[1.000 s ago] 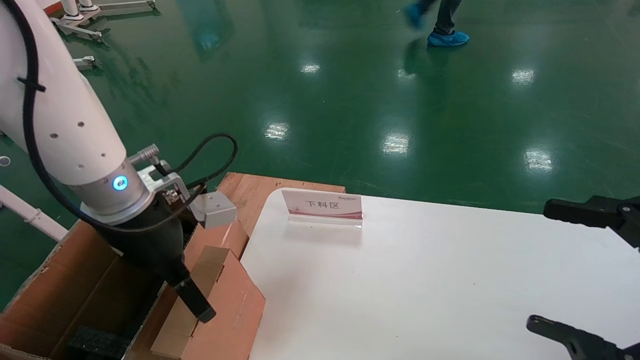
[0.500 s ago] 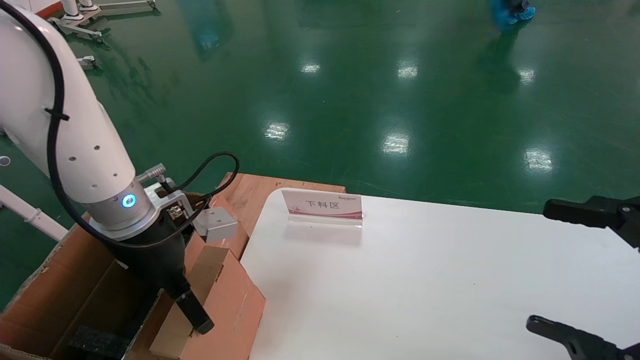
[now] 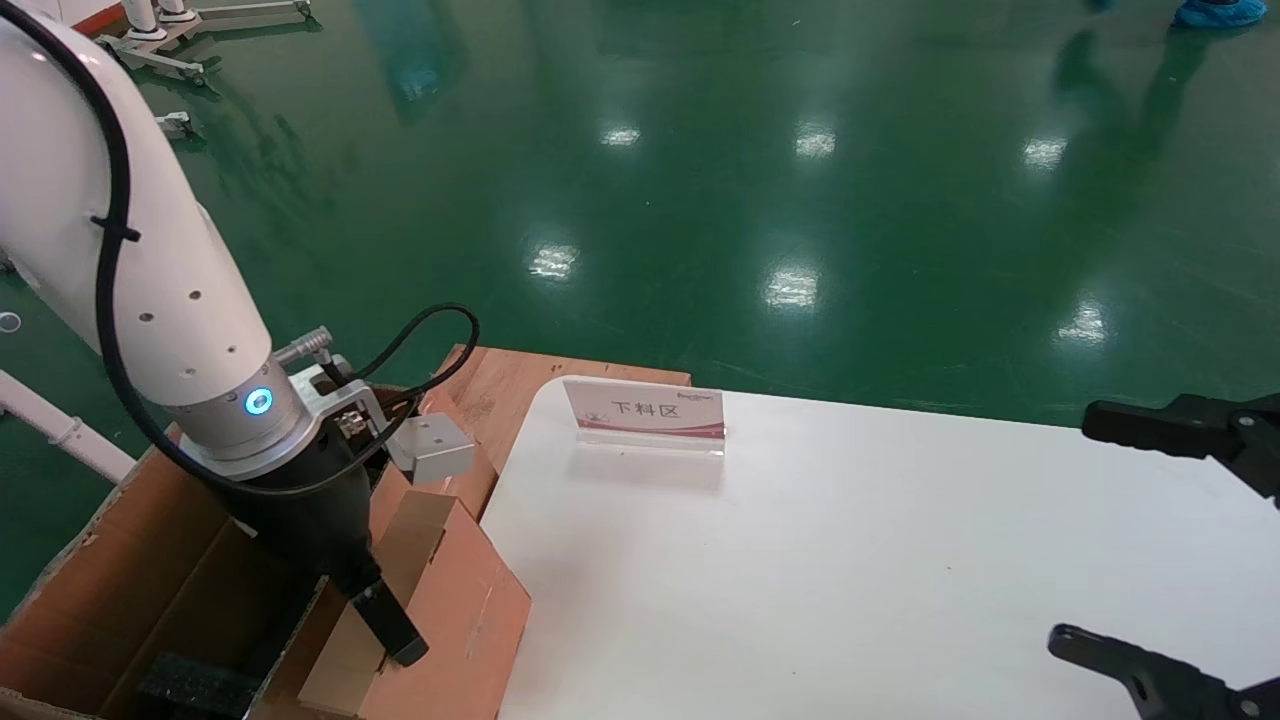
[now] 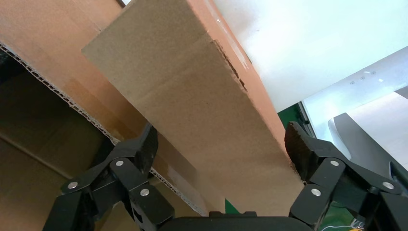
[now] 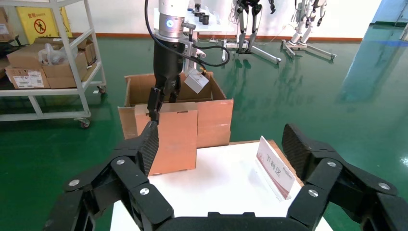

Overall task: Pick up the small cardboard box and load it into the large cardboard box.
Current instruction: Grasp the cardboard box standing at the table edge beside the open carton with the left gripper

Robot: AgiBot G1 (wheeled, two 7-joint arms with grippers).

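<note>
The small cardboard box (image 3: 450, 600) stands tilted at the white table's left edge, against the large cardboard box (image 3: 120, 560). It also shows in the left wrist view (image 4: 192, 96) and the right wrist view (image 5: 173, 134). My left gripper (image 3: 385, 640) reaches down over its top and is open, with one finger on each side (image 4: 220, 144). One pad touches the box's edge; a small gap shows at the other. The large box (image 5: 214, 115) stands at about table height with its flaps up and a black foam block (image 3: 195, 685) inside. My right gripper (image 3: 1075, 530) hovers open and empty at the table's right edge.
A white table (image 3: 850, 560) fills the middle and right, with a pink-and-white sign stand (image 3: 645, 410) near its far edge. A wooden board (image 3: 520, 375) lies behind the table's far left corner. A shelf trolley (image 5: 48, 62) with cartons stands on the green floor beyond the large box.
My left gripper has sunk a little lower over the small box, which has stayed where it was. The right arm has hardly moved. A person walked away across the far floor.
</note>
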